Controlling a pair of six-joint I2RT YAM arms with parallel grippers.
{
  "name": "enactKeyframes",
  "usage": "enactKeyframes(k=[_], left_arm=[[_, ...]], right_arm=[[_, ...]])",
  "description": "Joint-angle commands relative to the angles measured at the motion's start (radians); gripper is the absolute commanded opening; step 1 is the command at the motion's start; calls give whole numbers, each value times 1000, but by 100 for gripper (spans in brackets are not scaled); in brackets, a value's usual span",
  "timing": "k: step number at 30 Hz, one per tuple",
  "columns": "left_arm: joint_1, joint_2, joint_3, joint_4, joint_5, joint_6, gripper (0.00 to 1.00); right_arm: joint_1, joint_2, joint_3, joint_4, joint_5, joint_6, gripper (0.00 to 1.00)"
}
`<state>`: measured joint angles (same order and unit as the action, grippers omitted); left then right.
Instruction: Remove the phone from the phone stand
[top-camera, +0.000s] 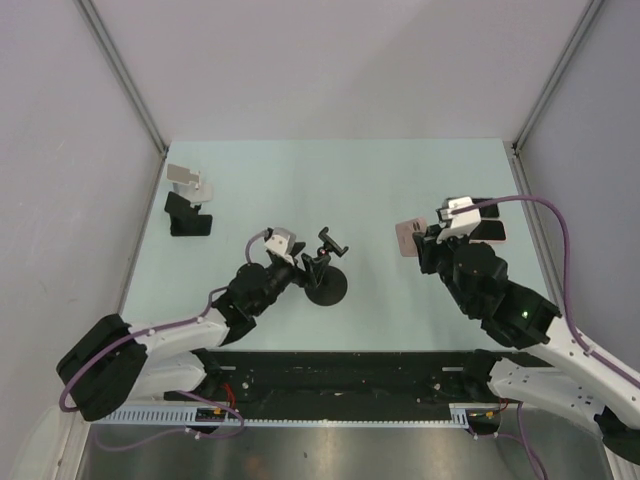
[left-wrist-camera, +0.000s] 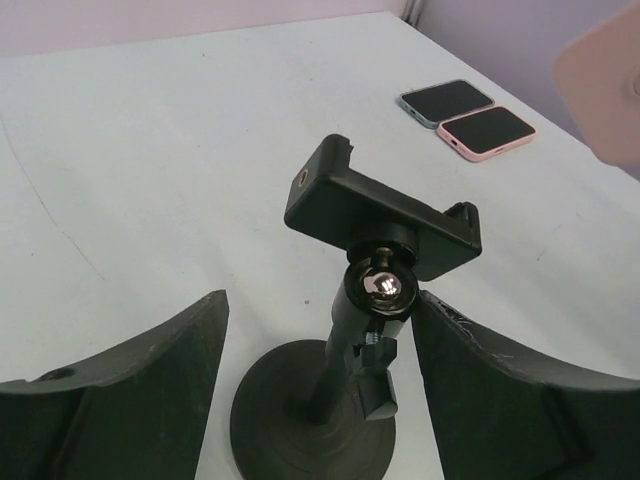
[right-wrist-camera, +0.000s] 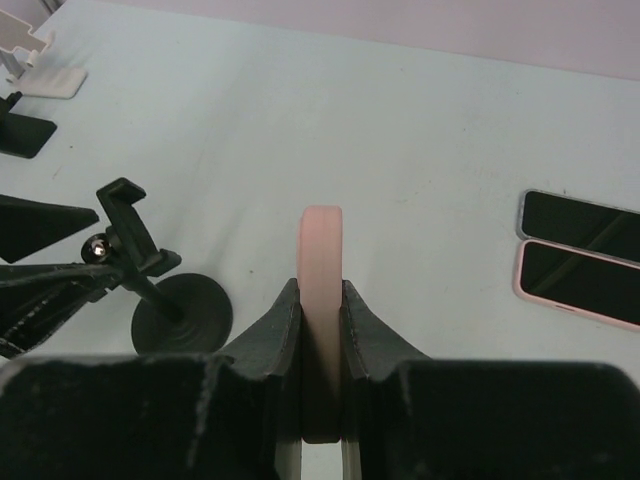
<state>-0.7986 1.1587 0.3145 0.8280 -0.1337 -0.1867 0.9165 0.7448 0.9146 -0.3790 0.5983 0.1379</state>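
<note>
Right of centre above the pale green tabletop (top-camera: 350, 180), the right claw (right-wrist-camera: 320, 300) is clamped on a pink slab-shaped phone (right-wrist-camera: 320, 250). The phone is held edge-on, well apart from the black round-based phone stand (left-wrist-camera: 380, 215), whose clamp is empty. Beside that stand the left claw (left-wrist-camera: 320, 390) is spread wide, its dark fingers (left-wrist-camera: 130, 370) flanking the stem. A blue-grey phone (left-wrist-camera: 447, 100) and a second pink phone (left-wrist-camera: 487, 131) lie flat, side by side, at the tabletop's right.

The black plastic phone stand (left-wrist-camera: 380, 215) looks matt, and its small ball joint (left-wrist-camera: 383, 287) is polished metal. The pale pink smooth-edged phone (right-wrist-camera: 321, 290) has a satin finish. The pale green table (left-wrist-camera: 150, 150) is smooth and matt. Beyond the stand, a blue-cased phone (left-wrist-camera: 447, 99) and a pink-cased phone (left-wrist-camera: 487, 131) show glossy dark screens.
</note>
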Motion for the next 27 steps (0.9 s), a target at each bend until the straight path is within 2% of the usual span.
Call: enactKeyframes(k=[1, 4, 5, 7, 8, 11, 14, 27], left_arm=[[2, -80, 73, -148, -87, -103, 80], [-5, -132, 116, -271, -118, -151, 89], [-7, -143, 151, -365, -160, -186, 92], [-10, -168, 198, -478, -205, -226, 95], [-10, -171, 257, -604, -263, -281, 97], [-11, -159, 380, -780, -294, -318, 98], [-14, -131, 452, -820, -253, -319, 91], [-50, 87, 615, -955, -212, -310, 87]], right_arm=[[-2, -80, -3, 12, 49, -20, 0], [-2, -123, -20, -9, 64, -32, 0], [-4, -143, -31, -15, 69, -40, 0], [-4, -166, -43, -24, 93, -46, 0], [-4, -177, -51, -24, 100, -50, 0], [-4, -216, -83, -17, 127, -63, 0], [-5, -236, -98, -9, 129, -61, 0], [-5, -260, -105, -15, 129, -52, 0]])
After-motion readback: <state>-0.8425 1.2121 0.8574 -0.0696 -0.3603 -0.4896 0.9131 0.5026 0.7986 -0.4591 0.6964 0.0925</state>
